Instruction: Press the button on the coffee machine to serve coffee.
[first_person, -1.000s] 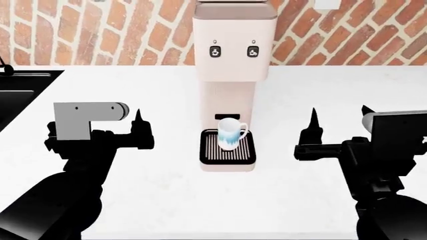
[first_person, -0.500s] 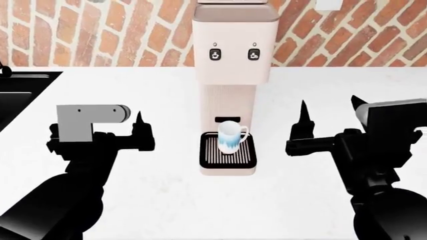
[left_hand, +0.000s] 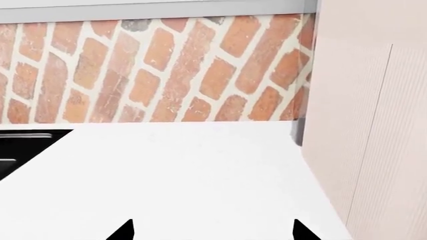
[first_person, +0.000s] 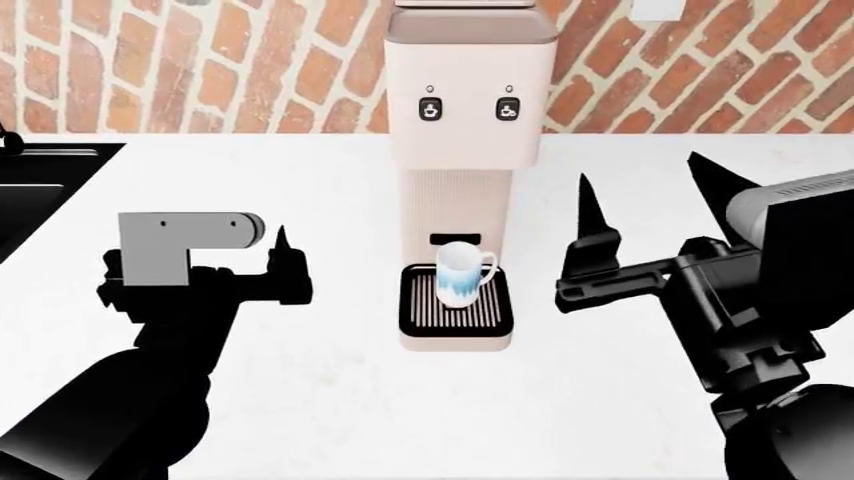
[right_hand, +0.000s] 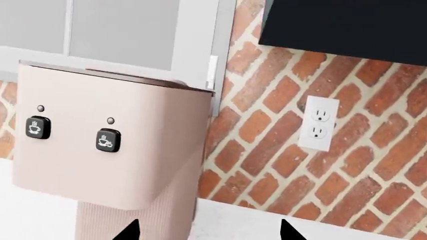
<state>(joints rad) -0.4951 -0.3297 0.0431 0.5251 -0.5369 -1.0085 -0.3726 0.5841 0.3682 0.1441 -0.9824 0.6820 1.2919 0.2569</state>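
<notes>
The pale beige-pink coffee machine (first_person: 461, 120) stands at the middle back of the white counter. Two small dark buttons sit on its head, one on the left (first_person: 431, 110) and one on the right (first_person: 509, 110). A white and blue mug (first_person: 461, 274) stands on its black slatted drip tray (first_person: 455, 318). My right gripper (first_person: 650, 195) is open and empty, raised to the right of the tower, below button height. The right wrist view shows the machine's head (right_hand: 113, 150) and both buttons ahead of the open gripper (right_hand: 208, 231). My left gripper (first_person: 200, 255) is open and empty, left of the machine (left_hand: 363, 125).
A black sink (first_person: 40, 190) lies at the counter's left edge. A red brick wall (first_person: 187, 60) runs behind the counter, with a white outlet (right_hand: 319, 124) right of the machine. The white counter (first_person: 334, 400) spreads in front.
My right gripper has risen and moved left, closer to the machine's tower. My left gripper has barely moved.
</notes>
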